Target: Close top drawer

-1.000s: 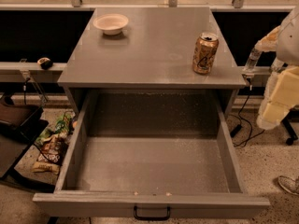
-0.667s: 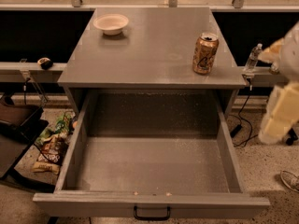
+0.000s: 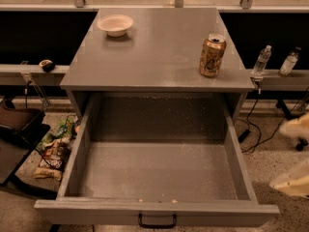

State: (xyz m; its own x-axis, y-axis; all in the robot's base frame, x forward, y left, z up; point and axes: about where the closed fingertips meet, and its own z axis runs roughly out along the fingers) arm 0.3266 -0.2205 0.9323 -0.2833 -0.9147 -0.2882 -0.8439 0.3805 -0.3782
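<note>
Camera view: the wide grey top drawer (image 3: pixel 154 175) with a small black bar handle (image 3: pixel 157 221) is standing pulled far out beneath the grey desk (image 3: pixel 159 62), which is carrying a white bowl (image 3: pixel 115 24) and a gold drinks can (image 3: pixel 212 55). The blurred cream tool (image 3: pixel 292 180) is hanging at the right edge, apart from the drawer; whether it is wide or narrow cannot be told.

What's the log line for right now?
drawer: open | handle: untouched | arm: right edge, beside drawer | end effector: in view | can, bowl: on cabinet
</note>
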